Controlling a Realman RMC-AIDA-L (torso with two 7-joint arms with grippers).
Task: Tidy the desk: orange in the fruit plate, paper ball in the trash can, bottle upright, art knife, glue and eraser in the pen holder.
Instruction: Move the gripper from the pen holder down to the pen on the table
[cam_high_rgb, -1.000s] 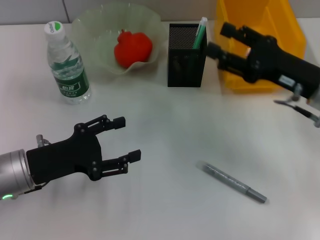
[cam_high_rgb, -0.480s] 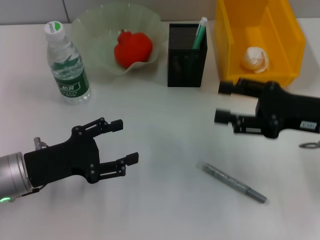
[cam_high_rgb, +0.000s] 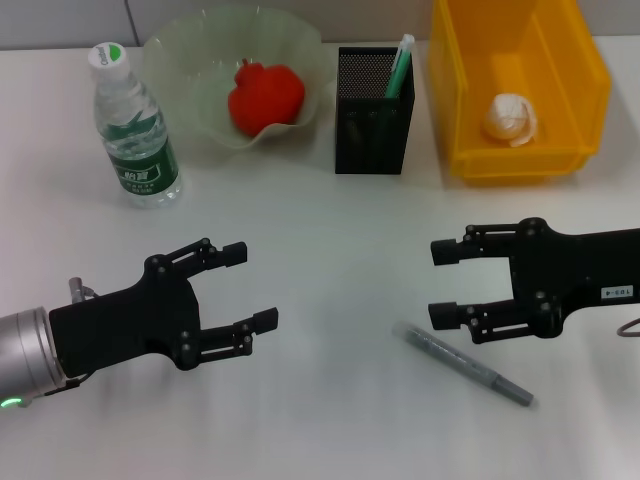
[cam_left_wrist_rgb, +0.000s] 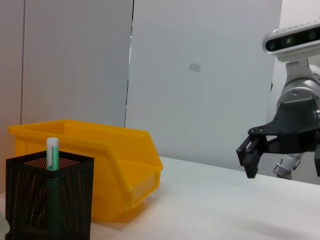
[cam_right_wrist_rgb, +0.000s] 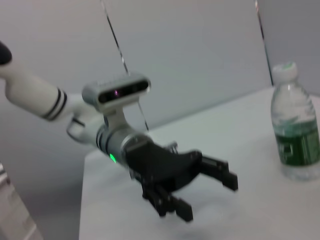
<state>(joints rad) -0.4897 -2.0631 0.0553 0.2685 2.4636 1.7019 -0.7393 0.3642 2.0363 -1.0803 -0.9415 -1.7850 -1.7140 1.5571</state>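
a plain white desk (cam_high_rgb: 330, 240) stands against a pale grey panelled wall (cam_left_wrist_rgb: 200, 75) under even light.

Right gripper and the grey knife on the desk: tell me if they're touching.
Apart. Head view shows bare table between the open right gripper and the art knife.

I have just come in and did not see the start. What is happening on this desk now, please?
A two-armed robot is tidying a white desk. The right claw is open and empty, close to a grey art knife lying flat on the desk. The left claw is also open and empty, over bare desk. A paper ball lies in the yellow bin, the bottle stands upright, a red fruit is in the plate, and a green-and-white stick stands in the pen holder.
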